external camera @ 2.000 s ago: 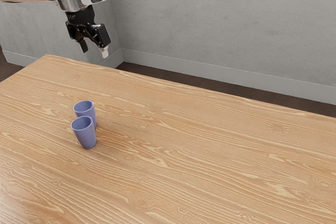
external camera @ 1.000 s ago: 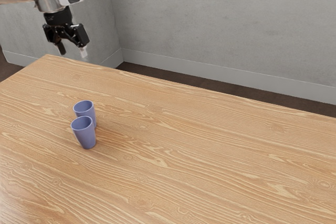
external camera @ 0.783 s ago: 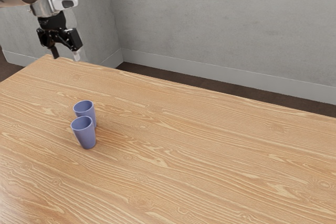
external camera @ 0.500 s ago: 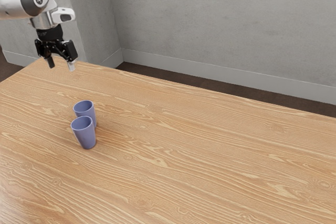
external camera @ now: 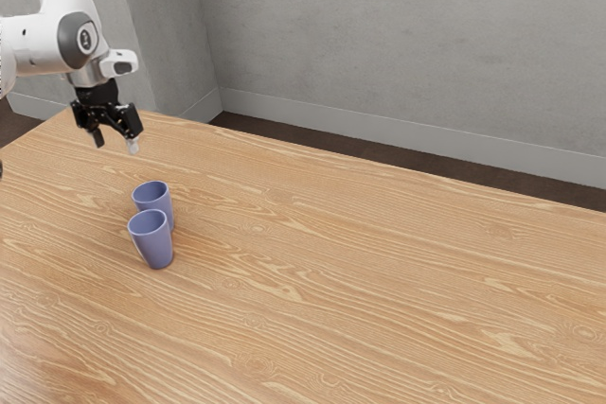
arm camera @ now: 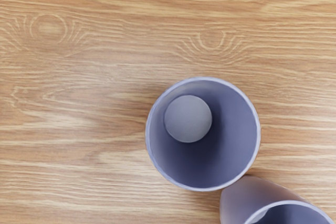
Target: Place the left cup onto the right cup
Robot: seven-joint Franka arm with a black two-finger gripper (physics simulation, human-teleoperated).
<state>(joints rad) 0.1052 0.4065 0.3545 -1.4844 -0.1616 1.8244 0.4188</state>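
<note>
Standing upright: two purple cups (external camera: 151,238).

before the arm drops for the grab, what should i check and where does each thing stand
1. Jaws open and empty: ok.
2. Both cups upright on the table, far cup and near cup: ok.
3. Gripper down at cup height: not ok, it hangs well above the rims.
4. Gripper centred over the cup to be picked: cannot tell; the wrist view looks nearly straight down into one cup.
5. Room for a jaw between the cups: cannot tell, they stand very close together.
</note>
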